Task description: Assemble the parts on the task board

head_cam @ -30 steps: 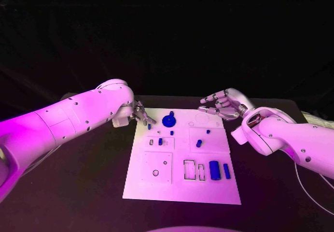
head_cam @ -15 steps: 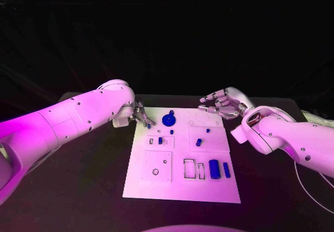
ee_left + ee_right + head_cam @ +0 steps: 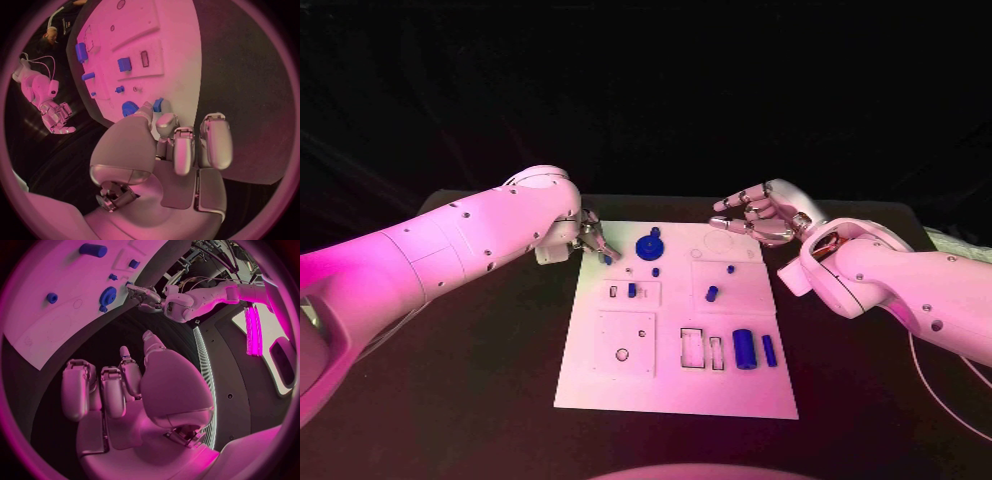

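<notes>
At the task board's (image 3: pixel 678 375) far left corner, my left robot hand (image 3: pixel 589 240) has barely shifted, still pinching a small blue part (image 3: pixel 158 104), while my right robot hand (image 3: pixel 759 216) hovers empty, fingers apart.

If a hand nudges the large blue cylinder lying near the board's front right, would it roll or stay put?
The large blue cylinder lies on its side on the flat white task board, so a sideways push would probably roll it. Its smooth look suggests a slippery grip. It appears rigid, likely plastic and light.
</notes>
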You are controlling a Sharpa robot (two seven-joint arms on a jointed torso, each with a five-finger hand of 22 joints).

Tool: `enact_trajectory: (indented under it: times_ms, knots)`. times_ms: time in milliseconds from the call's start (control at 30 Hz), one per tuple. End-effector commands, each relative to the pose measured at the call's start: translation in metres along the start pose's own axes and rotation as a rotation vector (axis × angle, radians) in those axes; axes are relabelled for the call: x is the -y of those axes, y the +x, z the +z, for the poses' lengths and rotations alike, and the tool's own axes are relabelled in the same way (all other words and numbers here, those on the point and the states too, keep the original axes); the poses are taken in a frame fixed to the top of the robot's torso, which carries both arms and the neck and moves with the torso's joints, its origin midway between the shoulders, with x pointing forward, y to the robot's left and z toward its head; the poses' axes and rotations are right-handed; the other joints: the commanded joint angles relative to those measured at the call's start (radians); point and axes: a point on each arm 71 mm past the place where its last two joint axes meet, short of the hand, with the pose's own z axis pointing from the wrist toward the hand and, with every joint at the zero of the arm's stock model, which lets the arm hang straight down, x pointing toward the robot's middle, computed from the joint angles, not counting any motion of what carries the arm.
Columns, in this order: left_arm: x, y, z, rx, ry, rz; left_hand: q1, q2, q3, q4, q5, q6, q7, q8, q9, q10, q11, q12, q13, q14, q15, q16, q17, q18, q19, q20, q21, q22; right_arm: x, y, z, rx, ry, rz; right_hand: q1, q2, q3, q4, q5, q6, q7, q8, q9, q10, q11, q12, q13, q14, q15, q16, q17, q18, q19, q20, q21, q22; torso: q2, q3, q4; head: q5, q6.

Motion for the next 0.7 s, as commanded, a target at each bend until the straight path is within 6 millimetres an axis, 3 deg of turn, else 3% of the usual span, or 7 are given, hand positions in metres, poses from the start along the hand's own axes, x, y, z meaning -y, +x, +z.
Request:
enact_trajectory:
  times_ms: [33, 267, 433, 500, 567, 600, 700]
  knots:
    - [0.0026, -0.0002, 0.0002, 0.011, 0.016, -0.003, 0.014, 0.0, 0.011, 0.001, 0.007, -0.003, -0.003, 0.006, 0.002, 0.002, -0.007, 0.004, -0.001, 0.106, -0.008, 0.003, 0.263, 0.005, 0.002, -0.003, 0.004, 0.022, -0.0005, 0.0023, 0.0002, -0.019, -0.007, -0.001, -0.001, 0.005, -0.007, -0.001, 0.005, 0.005, -0.002, 0.001, 0.001, -0.002, -0.001, -0.002, 0.068, 0.09, 0.0, -0.004, 0.207, 0.008, -0.009, 0.001, -0.003, 0.0, 0.0, 0.0, 0.0004, -0.001, 0.001]
    - [0.0026, -0.0004, 0.0003, 0.013, 0.02, -0.01, 0.037, 0.003, 0.05, -0.011, 0.007, -0.005, -0.007, 0.013, 0.005, 0.002, -0.01, 0.003, -0.003, 0.106, -0.011, 0.003, 0.263, 0.005, 0.002, -0.005, 0.003, 0.024, 0.0001, 0.0035, 0.0003, -0.024, -0.005, 0.0, -0.001, 0.005, -0.007, -0.001, 0.005, 0.005, -0.002, 0.001, 0.001, -0.002, -0.001, -0.002, 0.068, 0.09, 0.0, -0.004, 0.207, 0.008, -0.009, 0.001, -0.003, 0.0, 0.0, 0.0, 0.0002, 0.0, -0.003]
    - [0.0023, -0.0012, -0.0002, 0.024, 0.033, -0.027, 0.123, 0.011, 0.176, -0.075, 0.016, -0.021, -0.012, 0.023, 0.017, -0.003, -0.017, -0.004, -0.007, 0.106, -0.019, 0.003, 0.263, 0.005, 0.003, -0.014, 0.003, 0.026, 0.0008, 0.0043, 0.0003, -0.028, -0.002, 0.001, -0.001, 0.006, -0.008, -0.001, 0.006, 0.005, -0.002, 0.001, 0.001, -0.001, -0.002, -0.001, 0.068, 0.09, -0.001, -0.004, 0.207, 0.008, -0.009, 0.001, -0.004, -0.001, -0.001, 0.0007, 0.0002, 0.0, -0.004]
    - [0.0023, -0.0021, -0.0013, 0.043, 0.05, -0.051, 0.128, -0.007, 0.246, -0.091, 0.025, -0.027, -0.009, 0.032, 0.026, -0.004, -0.014, -0.009, -0.012, 0.106, -0.017, 0.003, 0.263, 0.005, 0.002, -0.013, 0.002, 0.026, 0.001, 0.0047, 0.0003, -0.031, -0.001, 0.001, -0.001, 0.006, -0.008, -0.001, 0.006, 0.005, -0.002, 0.001, 0.001, -0.001, -0.002, -0.001, 0.068, 0.09, -0.001, -0.004, 0.207, 0.008, -0.009, 0.001, -0.004, -0.001, -0.001, 0.0011, 0.0001, 0.0, -0.003]
    - [0.0022, -0.0025, -0.0032, 0.058, 0.071, -0.079, 0.103, -0.045, 0.343, -0.1, 0.04, -0.032, -0.005, 0.051, 0.043, 0.0, -0.015, -0.01, -0.014, 0.106, -0.012, 0.003, 0.263, 0.005, 0.003, -0.011, 0.002, 0.028, 0.0012, 0.005, 0.0003, -0.033, 0.0, 0.001, -0.001, 0.006, -0.008, -0.001, 0.006, 0.005, -0.002, 0.001, 0.001, -0.001, -0.002, -0.001, 0.068, 0.09, -0.001, -0.004, 0.207, 0.008, -0.009, 0.001, -0.004, -0.001, -0.001, 0.0012, 0.0001, 0.001, -0.002]
    - [0.0021, -0.0024, -0.0038, 0.063, 0.077, -0.087, 0.067, -0.075, 0.415, -0.098, 0.043, -0.035, 0.0, 0.066, 0.057, 0.004, -0.013, -0.009, -0.015, 0.106, -0.008, 0.003, 0.263, 0.006, 0.003, -0.012, 0.001, 0.029, 0.0013, 0.005, 0.0002, -0.034, 0.001, 0.001, -0.001, 0.006, -0.008, -0.001, 0.006, 0.005, -0.002, 0.001, 0.001, -0.001, -0.002, -0.001, 0.068, 0.09, -0.001, -0.004, 0.207, 0.008, -0.009, 0.001, -0.004, -0.001, -0.001, 0.0013, 0.0005, 0.001, -0.002]
    - [0.002, -0.0012, -0.0079, 0.079, 0.105, -0.124, 0.028, -0.11, 0.511, -0.118, 0.056, -0.038, -0.007, 0.087, 0.076, 0.01, -0.014, -0.005, -0.014, 0.106, -0.013, 0.003, 0.263, 0.005, 0.004, -0.009, 0.001, 0.032, 0.0018, 0.005, 0.0, -0.036, 0.004, 0.001, -0.001, 0.006, -0.008, -0.001, 0.006, 0.005, -0.003, 0.001, 0.001, -0.001, -0.002, -0.001, 0.069, 0.09, -0.001, -0.004, 0.207, 0.008, -0.008, 0.001, -0.003, 0.0, -0.002, 0.0019, 0.0027, -0.001, -0.005]
